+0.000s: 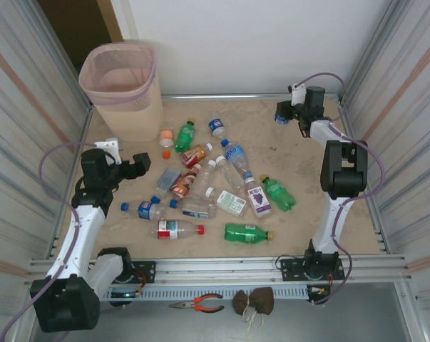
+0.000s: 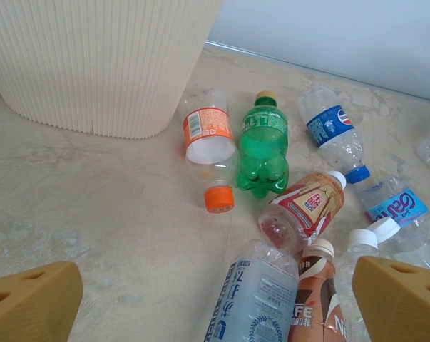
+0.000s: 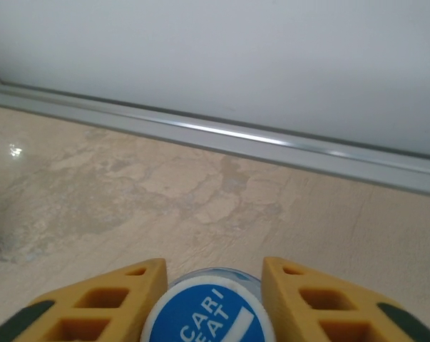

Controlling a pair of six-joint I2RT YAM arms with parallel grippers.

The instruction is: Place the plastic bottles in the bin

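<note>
At the surface's (image 1: 304, 167) far right corner, a blue-capped bottle (image 3: 209, 315) is clamped in the right gripper (image 3: 215, 274), presumably for the bin (image 1: 140, 114); left gripper (image 1: 140, 165) held apart, unloaded

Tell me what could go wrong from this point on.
1. The right gripper is shut on a blue-and-white labelled plastic bottle at the far right, while the beige ribbed bin stands in the far left corner: on that long carry the bottle may slip.
2. The left gripper hangs open near the bin, so the arms may clash there.
3. Beneath it a clear plastic bottle and a brown coffee bottle lie touching; closing could catch both.
</note>
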